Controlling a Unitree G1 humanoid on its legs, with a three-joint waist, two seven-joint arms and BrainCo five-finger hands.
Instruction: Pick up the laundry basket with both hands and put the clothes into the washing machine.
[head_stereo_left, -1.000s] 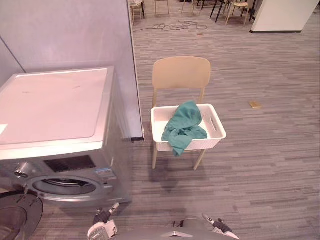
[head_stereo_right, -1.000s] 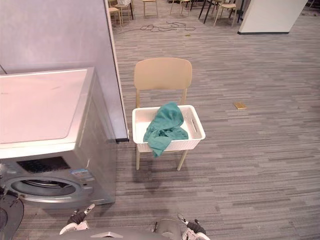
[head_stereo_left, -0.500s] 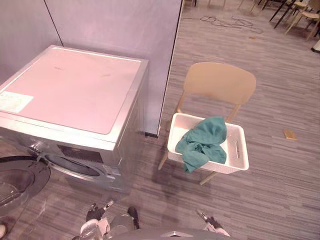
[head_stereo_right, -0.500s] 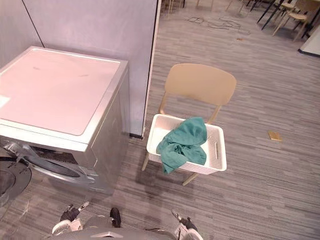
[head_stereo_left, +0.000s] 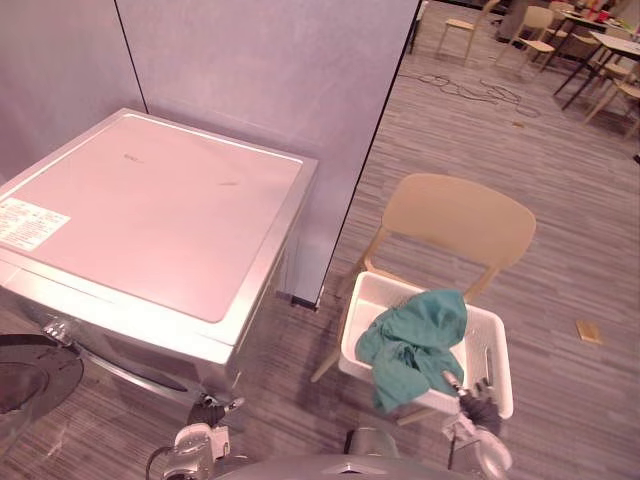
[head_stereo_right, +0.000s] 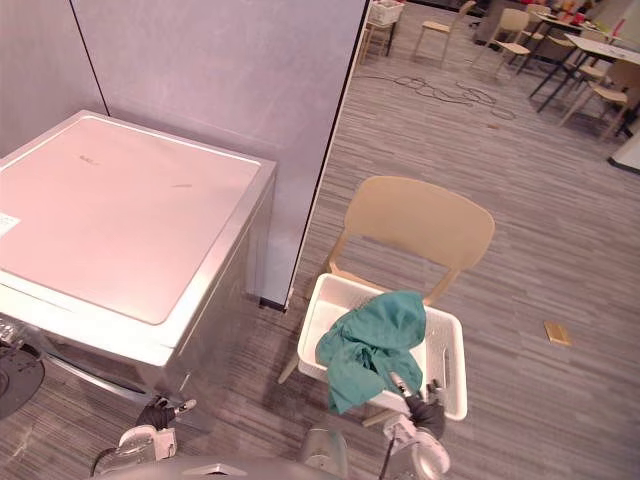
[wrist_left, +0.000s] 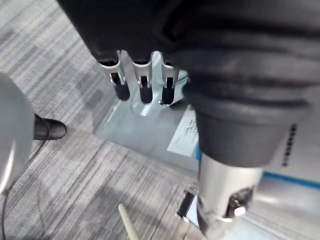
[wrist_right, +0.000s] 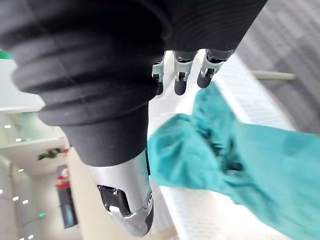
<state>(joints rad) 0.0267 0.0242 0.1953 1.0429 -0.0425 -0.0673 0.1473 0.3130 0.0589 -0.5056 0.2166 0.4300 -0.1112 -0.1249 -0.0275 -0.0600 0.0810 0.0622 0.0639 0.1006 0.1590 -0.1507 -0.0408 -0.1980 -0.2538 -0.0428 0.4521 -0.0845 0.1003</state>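
On the chair (head_stereo_left: 455, 215) seat sits the one white laundry basket (head_stereo_left: 372, 305), its single green garment (head_stereo_left: 420, 330) spilling over the front rim. Right hand (head_stereo_left: 470, 410) hovers by the basket's front right corner, fingers loose, holding nothing. Left hand (head_stereo_left: 208, 412) hangs well left of the chair, equally slack. Danger: a one-sided lift tips the basket, and that draped garment slides out. One washing machine (head_stereo_left: 160, 220) stands left of the chair.

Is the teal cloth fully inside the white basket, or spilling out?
Spilling out: the crumpled teal cloth drapes over the near rim of the white plastic basket on the beige chair.
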